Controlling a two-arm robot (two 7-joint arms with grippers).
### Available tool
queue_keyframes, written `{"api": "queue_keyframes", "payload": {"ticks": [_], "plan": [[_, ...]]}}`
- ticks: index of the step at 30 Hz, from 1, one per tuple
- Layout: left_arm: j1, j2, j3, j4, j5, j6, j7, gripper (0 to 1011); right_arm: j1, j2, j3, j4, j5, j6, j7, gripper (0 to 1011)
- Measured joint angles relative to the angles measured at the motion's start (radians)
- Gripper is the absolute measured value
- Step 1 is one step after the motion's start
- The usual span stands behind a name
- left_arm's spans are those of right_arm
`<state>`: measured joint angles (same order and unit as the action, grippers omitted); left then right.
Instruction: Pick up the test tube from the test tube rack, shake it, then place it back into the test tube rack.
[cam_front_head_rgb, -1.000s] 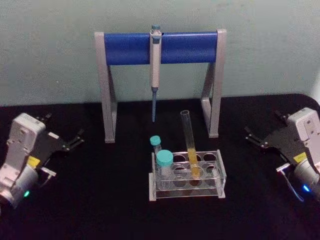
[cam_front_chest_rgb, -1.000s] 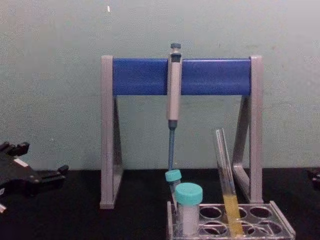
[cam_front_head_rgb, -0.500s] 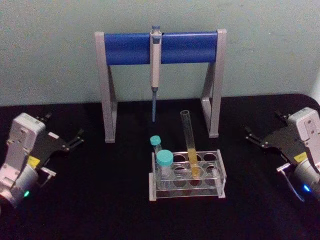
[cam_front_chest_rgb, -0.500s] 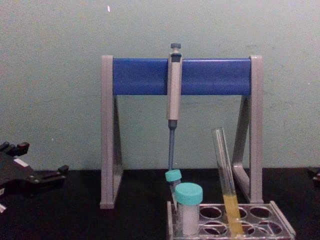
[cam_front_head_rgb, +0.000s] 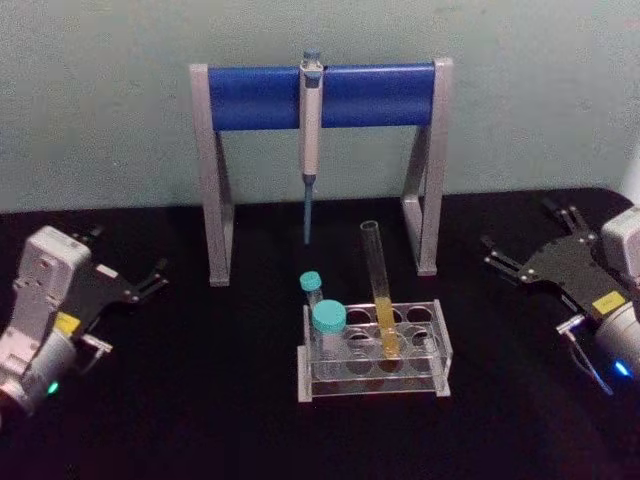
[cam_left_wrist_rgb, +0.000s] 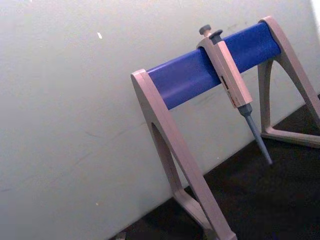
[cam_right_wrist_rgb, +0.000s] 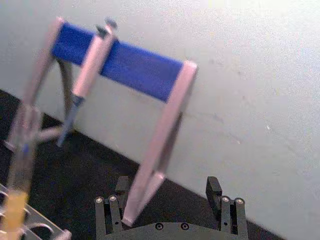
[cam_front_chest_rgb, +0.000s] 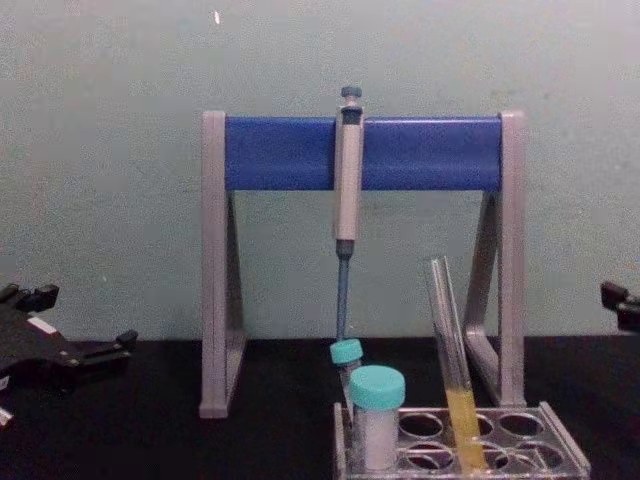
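Head view: you're at the reach step, nothing gripped yet. The right claw (cam_front_head_rgb: 515, 222) hangs over the counter (cam_front_head_rgb: 200, 400), well off to the rack's right, fingers spread wide & empty. The left claw (cam_front_head_rgb: 128, 250) is parked far left, also spread & empty. The test tube (cam_front_head_rgb: 378, 285) stands in a hole near the middle of the test tube rack (cam_front_head_rgb: 441, 345), front-centre on the counter. To do this well, I'd bring the right claw in from the right side, above the rack's top plate. Close on the bare upper glass, above the liquid line. Match the lean: the tube's tilted, mouth toward the robot's left, so a plumb pull could bind in the hole; lift along the tube's own axis. Stay clear of the teal-capped tubes (cam_front_head_rgb: 328, 318) just beside it on the left, & the pipette stand (cam_front_head_rgb: 320, 95) behind. Tube's long, thin, clear glass, no cap, w/ yellow-orange liquid in the lower part. Grip gently, keep it near upright & shake small so nothing slops out.
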<state>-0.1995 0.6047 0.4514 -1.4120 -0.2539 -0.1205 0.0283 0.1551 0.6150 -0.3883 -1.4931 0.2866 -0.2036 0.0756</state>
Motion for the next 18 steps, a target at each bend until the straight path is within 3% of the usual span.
{"api": "queue_keyframes", "payload": {"ticks": [10,18], "plan": [[0.000,0.000,0.000,0.000,0.000,0.000,0.000,1001,-0.021,0.018,0.023,-0.092,0.077,-0.003,0.130,1000],[0.000,0.000,0.000,0.000,0.000,0.000,0.000,1001,-0.005,0.003,0.012,-0.112,0.104,0.018,0.217,1000]]}}
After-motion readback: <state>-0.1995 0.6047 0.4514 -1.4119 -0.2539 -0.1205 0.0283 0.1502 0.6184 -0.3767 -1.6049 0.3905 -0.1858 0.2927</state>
